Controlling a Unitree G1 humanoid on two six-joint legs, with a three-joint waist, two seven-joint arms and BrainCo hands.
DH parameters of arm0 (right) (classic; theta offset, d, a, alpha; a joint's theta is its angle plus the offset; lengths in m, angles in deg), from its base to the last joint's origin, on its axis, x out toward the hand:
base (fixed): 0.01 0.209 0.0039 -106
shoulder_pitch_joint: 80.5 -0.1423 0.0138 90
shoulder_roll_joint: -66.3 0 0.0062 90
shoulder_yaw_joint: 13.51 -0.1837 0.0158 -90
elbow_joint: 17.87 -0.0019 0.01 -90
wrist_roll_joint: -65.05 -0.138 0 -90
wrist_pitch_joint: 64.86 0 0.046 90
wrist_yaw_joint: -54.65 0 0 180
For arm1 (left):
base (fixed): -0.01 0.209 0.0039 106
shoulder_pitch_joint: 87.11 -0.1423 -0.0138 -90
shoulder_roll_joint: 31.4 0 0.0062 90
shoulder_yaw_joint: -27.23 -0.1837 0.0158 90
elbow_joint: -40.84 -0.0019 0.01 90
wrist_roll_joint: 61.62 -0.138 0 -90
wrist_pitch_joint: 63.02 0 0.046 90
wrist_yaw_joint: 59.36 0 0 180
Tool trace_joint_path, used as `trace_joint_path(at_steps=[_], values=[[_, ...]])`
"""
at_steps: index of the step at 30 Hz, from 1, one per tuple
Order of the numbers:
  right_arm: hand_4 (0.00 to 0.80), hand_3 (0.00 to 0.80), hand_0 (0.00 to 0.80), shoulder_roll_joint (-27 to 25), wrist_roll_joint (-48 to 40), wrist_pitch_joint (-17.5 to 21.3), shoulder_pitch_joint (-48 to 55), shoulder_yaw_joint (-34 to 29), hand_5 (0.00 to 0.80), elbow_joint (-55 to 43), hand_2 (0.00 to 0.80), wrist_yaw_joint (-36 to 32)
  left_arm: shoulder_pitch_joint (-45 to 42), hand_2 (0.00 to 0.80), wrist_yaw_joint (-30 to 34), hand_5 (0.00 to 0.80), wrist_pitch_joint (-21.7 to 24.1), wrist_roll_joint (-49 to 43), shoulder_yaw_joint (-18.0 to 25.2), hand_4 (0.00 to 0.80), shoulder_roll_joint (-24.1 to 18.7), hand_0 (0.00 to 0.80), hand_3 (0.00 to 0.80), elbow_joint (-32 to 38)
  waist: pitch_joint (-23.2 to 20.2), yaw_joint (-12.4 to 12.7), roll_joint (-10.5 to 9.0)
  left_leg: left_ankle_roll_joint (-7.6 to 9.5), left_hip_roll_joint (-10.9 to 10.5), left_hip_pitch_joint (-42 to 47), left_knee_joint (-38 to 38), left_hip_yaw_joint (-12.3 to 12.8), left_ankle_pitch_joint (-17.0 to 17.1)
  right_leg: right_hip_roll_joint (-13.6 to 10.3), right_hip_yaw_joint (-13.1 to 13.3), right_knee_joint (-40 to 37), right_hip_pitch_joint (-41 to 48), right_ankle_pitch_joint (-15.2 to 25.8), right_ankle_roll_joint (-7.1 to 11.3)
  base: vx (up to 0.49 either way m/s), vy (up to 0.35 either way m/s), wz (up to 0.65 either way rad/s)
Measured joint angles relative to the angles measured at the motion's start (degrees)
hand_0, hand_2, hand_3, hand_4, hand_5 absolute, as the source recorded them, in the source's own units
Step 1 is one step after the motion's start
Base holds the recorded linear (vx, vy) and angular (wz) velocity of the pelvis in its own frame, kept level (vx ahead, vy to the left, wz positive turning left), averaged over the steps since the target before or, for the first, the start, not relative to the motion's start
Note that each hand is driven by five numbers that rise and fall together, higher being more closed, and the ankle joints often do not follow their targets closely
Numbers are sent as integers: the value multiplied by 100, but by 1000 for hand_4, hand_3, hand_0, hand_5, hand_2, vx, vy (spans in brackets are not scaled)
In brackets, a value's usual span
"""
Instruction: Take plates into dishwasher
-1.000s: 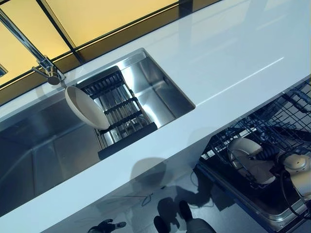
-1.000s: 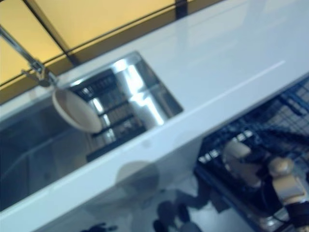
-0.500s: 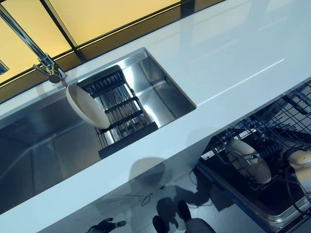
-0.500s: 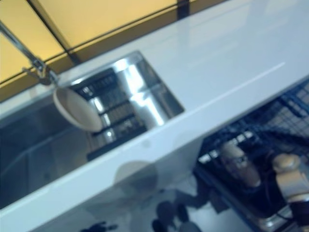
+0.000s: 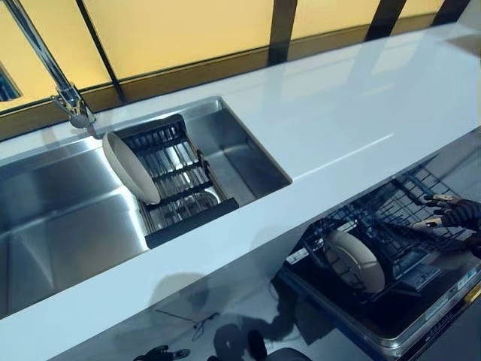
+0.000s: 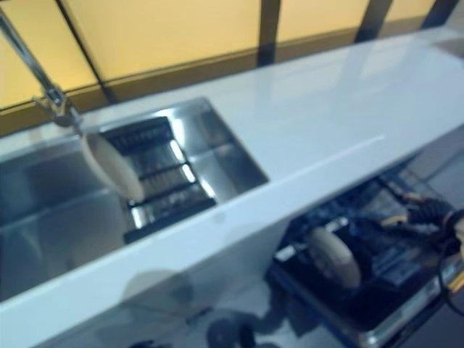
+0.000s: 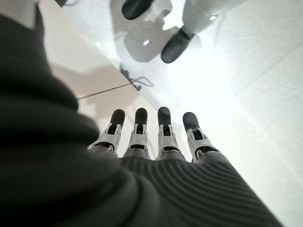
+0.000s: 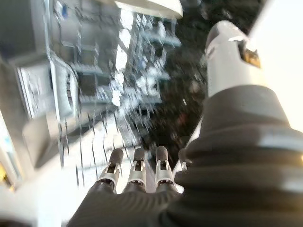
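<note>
One cream plate [image 5: 353, 259] stands on edge in the lower dishwasher rack [image 5: 421, 323], which is pulled out below the counter. My right hand [image 5: 453, 214] hovers over the rack's right side, apart from that plate. The right wrist view shows its fingers [image 8: 136, 171] straight and empty. A second cream plate [image 5: 131, 167] leans upright at the left end of the black drying rack [image 5: 184, 180] in the steel sink [image 5: 68, 226]. My left hand [image 7: 151, 142] hangs low over the floor, fingers straight, holding nothing.
A white counter [image 5: 338, 113] runs between the sink and the dishwasher. A chrome tap [image 5: 68, 101] stands behind the sink, just above the leaning plate. Yellow panels with dark frames line the back wall.
The camera has shifted. My right hand has let go of the plate in the dishwasher rack and drawn off to the right; the plate now stands there alone. The sink plate has not moved.
</note>
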Motion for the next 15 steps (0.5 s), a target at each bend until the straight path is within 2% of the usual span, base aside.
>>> trace_joint_path(at_steps=[6, 9, 11, 14, 15], values=[[0, 0, 0, -478, 23, 118, 15, -221, 0, 218, 0, 225, -197, 0, -28, 0, -1, 2, -4, 0, 7, 0, 0, -13, -261, 78, -22, -5, 4, 6, 0, -57, -6, 2, -36, 0, 35, -1, 0, 20, -3, 3], [0, 0, 0, -600, 22, 144, -283, -145, 0, 346, 0, 648, -255, 0, -57, 0, 4, 2, -12, 0, 19, 0, 0, -16, -403, 229, -21, -16, 5, -18, 3, -95, -11, 2, -63, -1, 54, -17, -23, 11, -10, 5], [0, 0, 0, -611, 53, 244, -896, 230, 0, 368, 0, 995, -288, 0, -58, 0, -8, 4, -23, 0, 18, 0, 0, -17, -493, 331, 0, 6, -5, -23, 4, -191, -19, 2, -81, -1, 64, -19, -27, 40, 9, 8], [0, 0, 0, -632, 460, 473, -1901, 1081, 0, 360, 0, 1243, -274, 0, -49, 0, -18, 4, -50, 0, 19, 0, 0, -9, -546, 466, 25, 6, -27, -36, 7, -377, 23, -8, -196, -1, 92, -29, -40, 34, 18, 22], [0, 0, 0, -669, 605, 647, -2384, 1553, 0, 336, 0, 1301, -234, 0, -33, 0, -20, 6, -102, 0, 15, 0, 0, 21, -580, 551, 32, 8, -34, -73, 8, -499, 67, -15, -293, -2, 97, -34, -48, 56, 27, 35]])
